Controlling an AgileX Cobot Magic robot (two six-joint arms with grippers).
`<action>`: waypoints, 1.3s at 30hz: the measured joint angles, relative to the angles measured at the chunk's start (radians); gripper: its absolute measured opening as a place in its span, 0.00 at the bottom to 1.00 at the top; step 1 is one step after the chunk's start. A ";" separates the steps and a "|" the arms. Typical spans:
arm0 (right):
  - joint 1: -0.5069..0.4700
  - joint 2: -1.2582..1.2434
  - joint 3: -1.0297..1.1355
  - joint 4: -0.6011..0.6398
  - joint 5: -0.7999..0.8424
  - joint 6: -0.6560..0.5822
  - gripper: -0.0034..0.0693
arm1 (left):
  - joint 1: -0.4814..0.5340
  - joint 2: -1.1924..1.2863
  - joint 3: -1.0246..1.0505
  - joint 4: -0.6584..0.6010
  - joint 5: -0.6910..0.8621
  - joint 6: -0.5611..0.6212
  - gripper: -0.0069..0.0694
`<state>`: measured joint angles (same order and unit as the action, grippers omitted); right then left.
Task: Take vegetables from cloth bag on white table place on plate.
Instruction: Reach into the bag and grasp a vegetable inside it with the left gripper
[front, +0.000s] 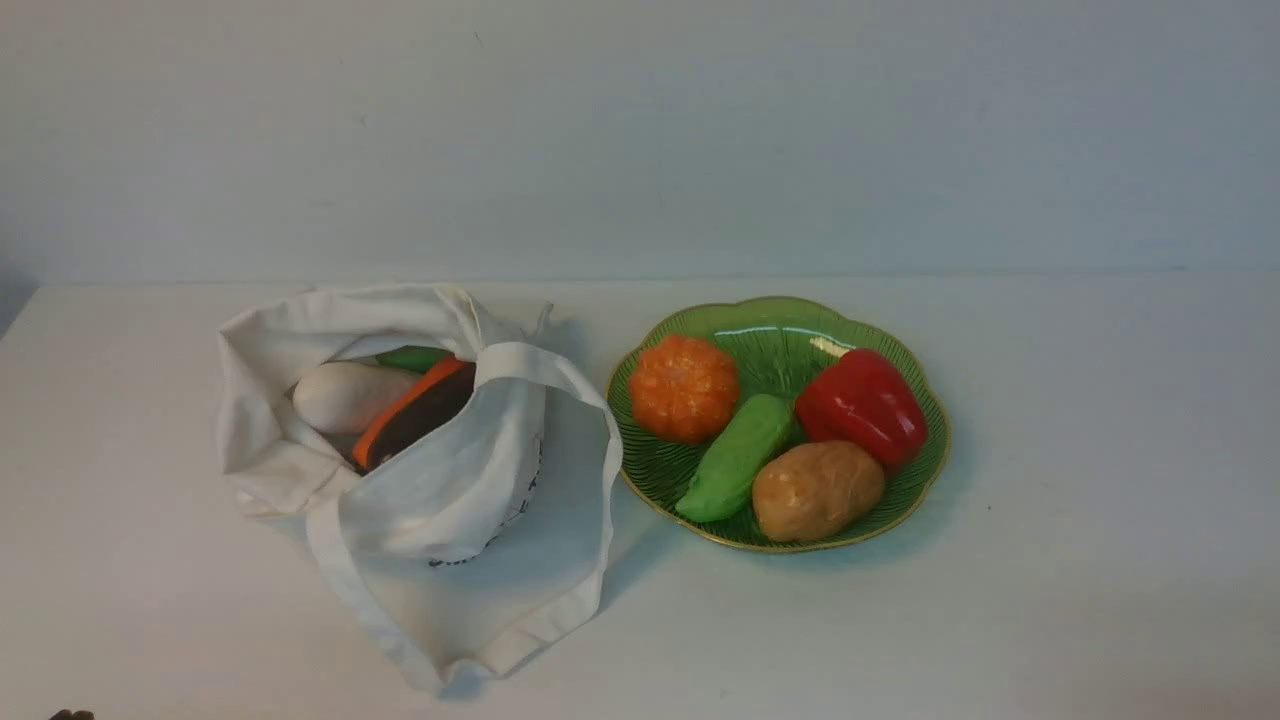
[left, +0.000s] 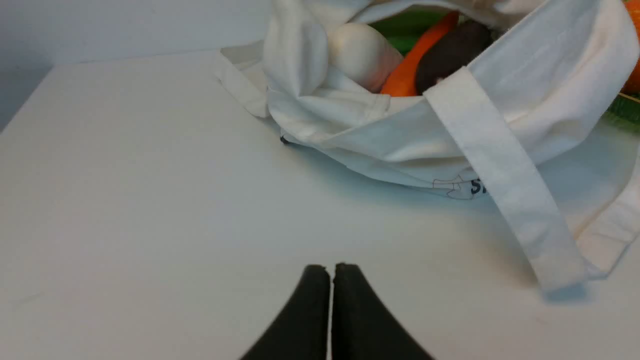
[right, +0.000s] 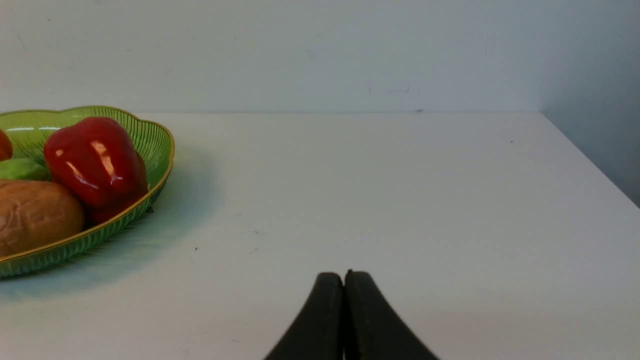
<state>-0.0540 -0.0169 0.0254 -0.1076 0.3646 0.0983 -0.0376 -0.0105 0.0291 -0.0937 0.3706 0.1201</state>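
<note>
Left gripper (left: 330, 270) and right gripper (right: 344, 277) are both pinched closed on nothing. Maybe halfway: the plate (front: 780, 328) ahead of the right one holds four pieces, but the eggplant (front: 425, 412), white vegetable (front: 345, 397) and green vegetable (front: 412, 357) sit in the cloth bag (front: 450, 490) just ahead of the left. A strap (front: 530, 362) droops from the bag's rim onto the table and could snag.

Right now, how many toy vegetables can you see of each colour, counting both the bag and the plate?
Orange: 2, pumpkin, carrot
Green: 2, green pod, green piece in the cloth bag
Red: 1, pepper
Brown: 1, potato
White: 1, white vegetable
Dark: 1, eggplant
Total: 8
</note>
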 joint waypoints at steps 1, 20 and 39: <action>0.000 0.000 0.000 0.000 0.000 0.000 0.03 | 0.000 0.000 0.000 0.000 0.000 0.000 0.08; 0.000 0.000 0.000 0.000 0.000 0.000 0.03 | 0.000 0.000 0.000 0.000 0.000 0.000 0.08; 0.000 0.000 0.000 0.000 0.000 0.000 0.03 | 0.000 0.000 0.001 -0.234 -0.623 -0.129 0.08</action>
<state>-0.0540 -0.0169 0.0254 -0.1076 0.3646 0.0983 -0.0376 -0.0105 0.0301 -0.3278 -0.2524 -0.0084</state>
